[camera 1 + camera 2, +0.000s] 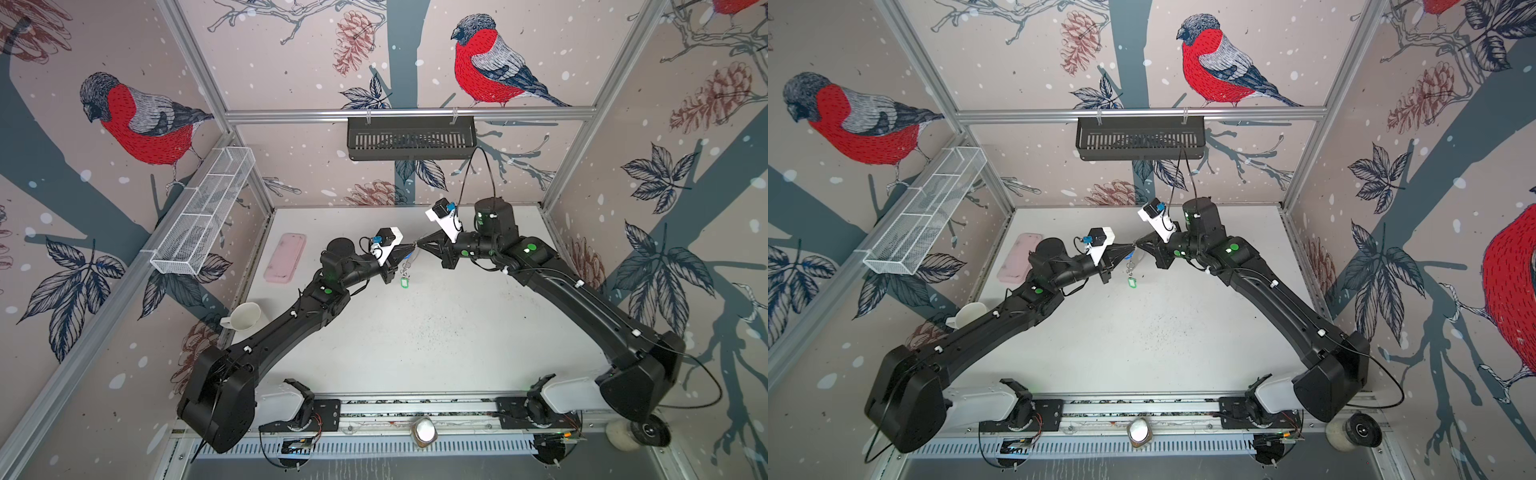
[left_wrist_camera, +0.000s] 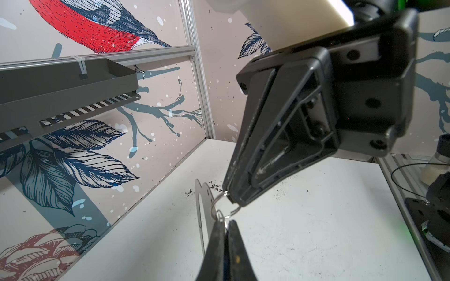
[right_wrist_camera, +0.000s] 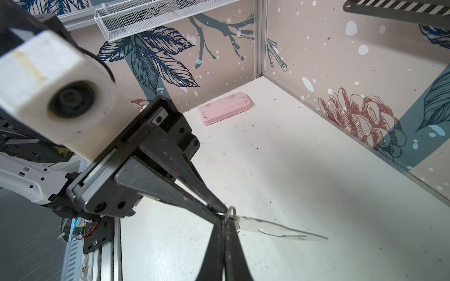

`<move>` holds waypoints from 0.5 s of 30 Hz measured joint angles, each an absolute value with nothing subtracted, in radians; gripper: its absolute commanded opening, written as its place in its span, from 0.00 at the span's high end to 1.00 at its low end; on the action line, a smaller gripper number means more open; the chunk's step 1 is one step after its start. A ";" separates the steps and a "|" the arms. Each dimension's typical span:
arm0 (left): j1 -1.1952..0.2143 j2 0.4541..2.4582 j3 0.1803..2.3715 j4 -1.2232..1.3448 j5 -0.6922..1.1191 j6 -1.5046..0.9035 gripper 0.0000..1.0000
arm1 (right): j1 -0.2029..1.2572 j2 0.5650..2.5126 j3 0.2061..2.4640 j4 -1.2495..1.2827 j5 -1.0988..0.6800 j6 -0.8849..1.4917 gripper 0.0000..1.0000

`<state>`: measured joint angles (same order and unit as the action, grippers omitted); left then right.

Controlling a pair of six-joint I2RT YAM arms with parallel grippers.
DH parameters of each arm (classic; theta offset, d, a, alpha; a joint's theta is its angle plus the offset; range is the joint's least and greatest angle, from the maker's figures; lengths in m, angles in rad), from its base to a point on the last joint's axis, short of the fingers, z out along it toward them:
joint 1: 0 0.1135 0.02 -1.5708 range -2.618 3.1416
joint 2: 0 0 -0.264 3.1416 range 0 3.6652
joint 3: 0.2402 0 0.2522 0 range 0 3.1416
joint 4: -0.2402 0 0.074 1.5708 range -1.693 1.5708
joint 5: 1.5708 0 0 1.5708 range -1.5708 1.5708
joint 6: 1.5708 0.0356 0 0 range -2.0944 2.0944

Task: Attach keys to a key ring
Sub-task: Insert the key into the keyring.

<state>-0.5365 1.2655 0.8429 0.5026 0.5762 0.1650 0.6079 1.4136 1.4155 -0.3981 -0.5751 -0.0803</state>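
Top views: left tool (image 1: 411, 250) and right tool (image 1: 418, 245) tip to tip above counter (image 1: 457, 332), both clenched; green-tagged key (image 1: 404, 281) dangling beneath.
Left wrist: key ring (image 2: 203, 204) plate upright in air; right tool pinching larger wire ring (image 2: 212, 203) at plate's edge, left tool clamped on small wire ring (image 2: 220, 215).
Right wrist: plate edge-on beside joined tips; pink case (image 3: 224, 108) well apart, on counter.

Robot lab test cell — aluminium frame (image 1: 407, 113), bird-print wall panels (image 1: 291, 62), white tabletop (image 1: 436, 332), arms' mounting rail (image 1: 415, 405)
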 measured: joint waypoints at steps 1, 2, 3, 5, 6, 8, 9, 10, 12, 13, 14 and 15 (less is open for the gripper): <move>-0.537 1.263 0.844 0.492 0.577 0.171 1.00 | 0.608 1.420 1.425 -0.413 -0.576 -0.081 1.00; -0.537 1.261 0.845 0.481 0.577 0.181 1.00 | 0.609 1.428 1.439 -0.429 -0.577 -0.083 1.00; -0.537 1.259 0.847 0.468 0.577 0.186 1.00 | 0.610 1.438 1.451 -0.447 -0.577 -0.089 1.00; -0.537 1.258 0.851 0.444 0.577 0.198 1.00 | 0.613 1.456 1.473 -0.479 -0.577 -0.105 1.00; -0.537 1.258 0.854 0.429 0.577 0.208 1.00 | 0.614 1.465 1.485 -0.495 -0.577 -0.107 1.00; -0.535 1.257 0.858 0.406 0.577 0.216 1.00 | 0.614 1.481 1.502 -0.519 -0.576 -0.109 1.00; -0.535 1.256 0.858 0.399 0.577 0.217 1.00 | 0.614 1.486 1.508 -0.527 -0.576 -0.111 1.00; -0.535 1.255 0.858 0.394 0.577 0.218 1.00 | 0.614 1.488 1.510 -0.532 -0.576 -0.112 1.00; -0.535 1.253 0.858 0.388 0.582 0.221 1.00 | 0.610 1.486 1.510 -0.539 -0.575 -0.111 1.00; -0.535 1.251 0.857 0.388 0.585 0.221 1.00 | 0.607 1.483 1.509 -0.540 -0.576 -0.111 1.00; -0.535 1.250 0.857 0.388 0.591 0.221 1.00 | 0.603 1.478 1.507 -0.540 -0.576 -0.111 1.00; -0.535 1.250 0.857 0.392 0.597 0.221 1.00 | 0.599 1.473 1.505 -0.541 -0.576 -0.109 1.00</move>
